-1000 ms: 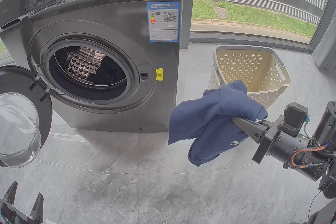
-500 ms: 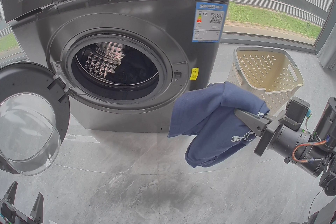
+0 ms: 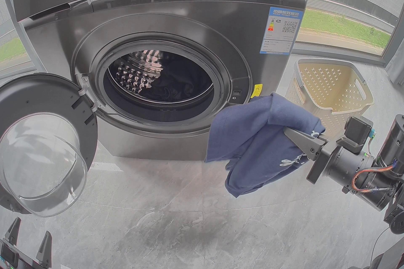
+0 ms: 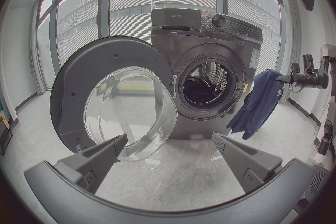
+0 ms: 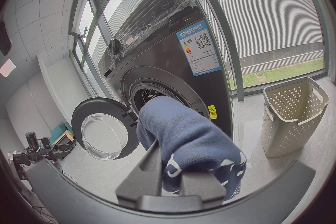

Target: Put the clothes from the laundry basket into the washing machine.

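Note:
A navy blue garment (image 3: 261, 139) hangs above the floor from my right gripper (image 3: 299, 137), which is shut on it, to the right of the washing machine (image 3: 168, 17). The machine's drum (image 3: 162, 78) is open, with dark clothing inside. Its round door (image 3: 40, 139) is swung wide to the left. The beige laundry basket (image 3: 336, 89) stands behind the garment at the right, nothing visible inside. My left gripper (image 3: 27, 242) is low at the near left, open and holding nothing. In the right wrist view the garment (image 5: 185, 140) bulges over the shut fingers (image 5: 154, 172).
Grey marble floor (image 3: 168, 215) spreads in front of the machine. Large windows (image 3: 357, 1) run behind the basket. The open door's glass bowl (image 4: 129, 109) juts out near my left gripper (image 4: 168, 144).
The head view has shifted, so the machine and basket now sit further right and the drum is more central. My right gripper still holds the garment at about the same height.

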{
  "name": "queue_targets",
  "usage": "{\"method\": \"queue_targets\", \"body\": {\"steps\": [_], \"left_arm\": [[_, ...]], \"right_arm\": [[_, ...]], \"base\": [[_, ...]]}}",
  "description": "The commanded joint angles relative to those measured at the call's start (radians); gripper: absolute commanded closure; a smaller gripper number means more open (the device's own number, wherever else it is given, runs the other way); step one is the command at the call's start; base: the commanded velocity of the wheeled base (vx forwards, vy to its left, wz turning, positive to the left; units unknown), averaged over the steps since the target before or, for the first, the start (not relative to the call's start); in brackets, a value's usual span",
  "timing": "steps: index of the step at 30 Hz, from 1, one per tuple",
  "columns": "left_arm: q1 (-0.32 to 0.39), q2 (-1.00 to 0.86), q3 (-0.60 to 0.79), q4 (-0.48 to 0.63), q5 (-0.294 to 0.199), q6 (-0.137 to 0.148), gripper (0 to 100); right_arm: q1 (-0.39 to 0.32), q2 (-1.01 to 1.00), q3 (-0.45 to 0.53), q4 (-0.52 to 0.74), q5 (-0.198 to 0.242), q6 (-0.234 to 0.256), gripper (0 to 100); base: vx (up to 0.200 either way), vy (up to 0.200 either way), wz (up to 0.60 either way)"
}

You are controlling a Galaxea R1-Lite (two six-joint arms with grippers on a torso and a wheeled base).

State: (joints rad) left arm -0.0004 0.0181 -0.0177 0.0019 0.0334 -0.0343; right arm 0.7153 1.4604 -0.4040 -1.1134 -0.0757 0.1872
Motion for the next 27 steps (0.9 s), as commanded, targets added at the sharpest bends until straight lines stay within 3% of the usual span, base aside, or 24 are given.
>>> {"method": "queue_targets", "body": {"steps": [1, 11, 27], "left_arm": [[0.0, -0.01, 0.015, 0.001, 0.0, -0.001, 0], [-0.001, -0.01, 0.015, 0.0, 0.0, -0.001, 0], [0.0, -0.01, 0.015, 0.001, 0.0, -0.001, 0]], "right_arm": [[0.001, 0.001, 0.001, 0.0, 0.001, 0.0, 100], [0.001, 0.001, 0.002, 0.0, 0.001, 0.001, 100], [-0.005, 0.001, 0.001, 0.0, -0.002, 0.001, 100]], "base": [[-0.2, 0.0, 0.0], [-0.02, 0.0, 0.0], [0.0, 0.2, 0.0]]}}
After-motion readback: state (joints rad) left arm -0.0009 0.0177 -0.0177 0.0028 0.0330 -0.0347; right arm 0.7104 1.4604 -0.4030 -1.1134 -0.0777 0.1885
